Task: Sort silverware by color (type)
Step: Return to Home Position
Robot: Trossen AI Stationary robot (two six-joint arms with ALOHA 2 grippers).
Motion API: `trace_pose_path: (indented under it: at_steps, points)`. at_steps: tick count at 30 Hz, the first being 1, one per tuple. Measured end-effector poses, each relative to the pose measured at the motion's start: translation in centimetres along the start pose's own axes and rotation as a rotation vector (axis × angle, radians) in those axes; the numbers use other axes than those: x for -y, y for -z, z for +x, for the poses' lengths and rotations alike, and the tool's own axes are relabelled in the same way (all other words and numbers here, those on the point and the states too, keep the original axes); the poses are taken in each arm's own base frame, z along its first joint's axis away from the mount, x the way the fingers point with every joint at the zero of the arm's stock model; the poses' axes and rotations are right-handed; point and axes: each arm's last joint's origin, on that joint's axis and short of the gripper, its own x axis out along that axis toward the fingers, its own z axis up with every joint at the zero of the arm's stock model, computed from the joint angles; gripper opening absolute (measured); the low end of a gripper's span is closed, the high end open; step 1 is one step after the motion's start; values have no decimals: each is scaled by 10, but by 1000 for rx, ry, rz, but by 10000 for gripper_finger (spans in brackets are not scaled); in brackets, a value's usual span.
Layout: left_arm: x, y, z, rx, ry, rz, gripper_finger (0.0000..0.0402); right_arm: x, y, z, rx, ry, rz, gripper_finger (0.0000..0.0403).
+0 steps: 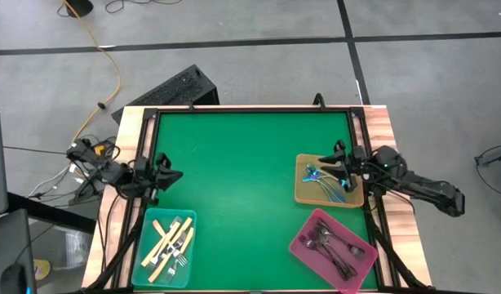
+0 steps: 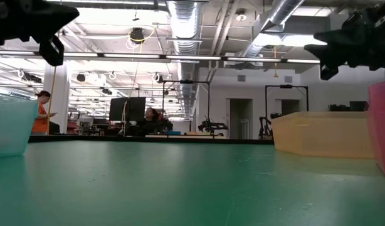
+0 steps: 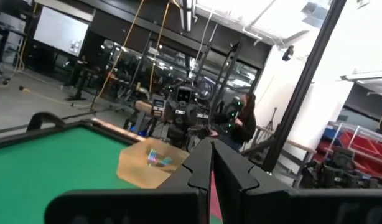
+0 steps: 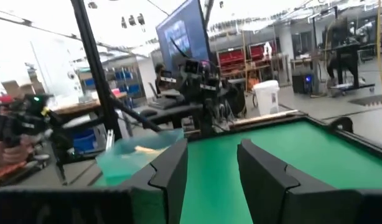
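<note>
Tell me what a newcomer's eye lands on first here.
The bright green table mat fills the high view. Cream-handled forks lie in the teal plastic tray at front left, iridescent blue forks in the tan tray under the right claw, dark metal forks in the pink tray at front right.

Mat [image 1: 242, 180] centre open; 3 trays [image 1: 303, 195] at edges.

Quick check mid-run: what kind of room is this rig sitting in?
Most likely a robotics lab or industrial workshop: exposed ceiling ducts overhead, a large screen on a stand, and red storage bins beyond the table.
</note>
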Motion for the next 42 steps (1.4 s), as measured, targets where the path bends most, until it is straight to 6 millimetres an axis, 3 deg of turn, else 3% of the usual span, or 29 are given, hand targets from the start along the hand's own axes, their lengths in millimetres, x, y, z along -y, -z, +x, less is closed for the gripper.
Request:
trace_pose_path:
  at_steps: [6, 13, 20, 32, 42]
  points:
    - [-4, 10, 0, -45, -67, 27, 0, 1, 9, 0, -85, 14, -6, 161]
    - [-17, 18, -4, -35, -425, 77, 0, 9, 15, 0, -125, 220, -49, 161]
    - [-24, 21, -8, 0, -625, 134, 0, 12, 21, 3, -198, 240, -52, 161]
    - [-25, 21, -8, -58, -654, 336, 0, 13, 24, 4, -229, 239, -42, 161]
    - [-25, 21, -8, -62, -654, 347, 0, 13, 25, 4, -231, 239, -41, 161]
